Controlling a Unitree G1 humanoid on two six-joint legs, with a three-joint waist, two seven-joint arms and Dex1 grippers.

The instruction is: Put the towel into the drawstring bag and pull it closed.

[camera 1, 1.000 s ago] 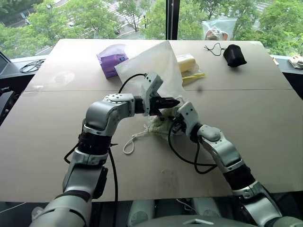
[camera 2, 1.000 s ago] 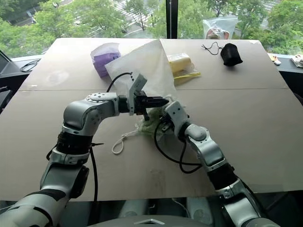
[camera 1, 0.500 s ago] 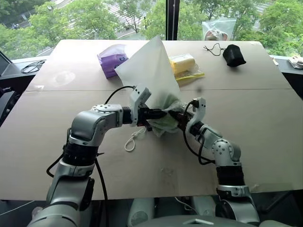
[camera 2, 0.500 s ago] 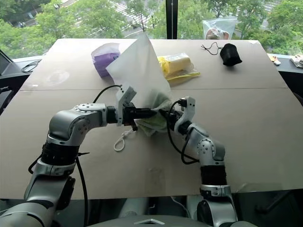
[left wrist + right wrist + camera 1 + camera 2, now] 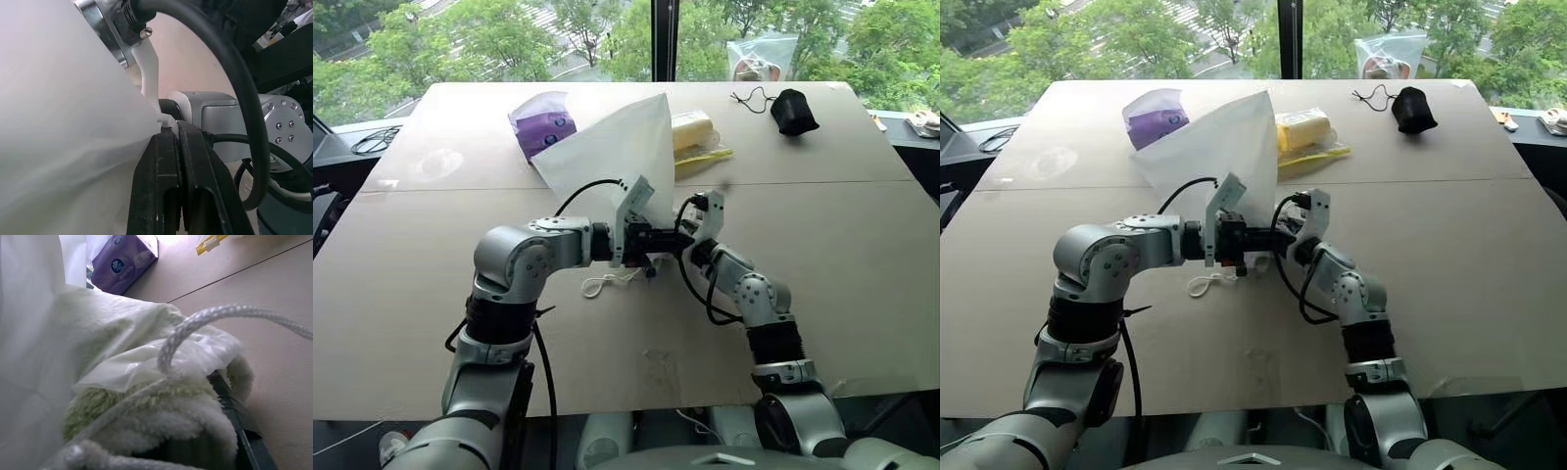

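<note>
The white drawstring bag [image 5: 607, 157] stands up from the middle of the table, its mouth held low between my two grippers. My left gripper [image 5: 668, 241] points to the right and is shut on the bag's edge; in the left wrist view its black fingers [image 5: 168, 186] pinch the white fabric [image 5: 63, 122]. My right gripper [image 5: 685, 245] meets it from the right at the bag's mouth. In the right wrist view the fluffy light green towel [image 5: 146, 426] bulges at the mouth, half under thin bag fabric, with a white cord [image 5: 220, 313] arching over it. A cord loop [image 5: 602, 284] lies on the table below.
A purple tissue pack [image 5: 545, 125] lies behind the bag on the left. A clear bag with yellow contents [image 5: 697, 135] lies behind it on the right. A black pouch [image 5: 796, 111] sits far right, near the table's far edge by the window.
The towel, seen below the bag's mouth before, is now covered between the grippers. My left gripper drew the bag nearer; my right wrist rolled and moved in to the left.
</note>
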